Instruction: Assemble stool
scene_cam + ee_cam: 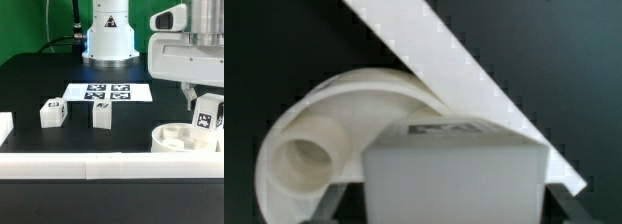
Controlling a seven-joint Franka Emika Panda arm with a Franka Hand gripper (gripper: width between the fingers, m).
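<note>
My gripper (207, 118) is shut on a white stool leg (207, 113) with a black-and-white tag, holding it just above the round white seat (184, 138) at the exterior view's right. In the wrist view the leg (455, 170) fills the space between my fingers (342, 200), with the seat (349, 125) and one of its sockets (308, 162) beside it. Two more legs stand on the table: one (52, 112) at the exterior view's left, one (101, 114) near the middle.
The marker board (108, 93) lies flat behind the loose legs. A long white rail (100, 165) runs along the front, and it crosses the wrist view (446, 65) too. The robot base (108, 35) stands at the back.
</note>
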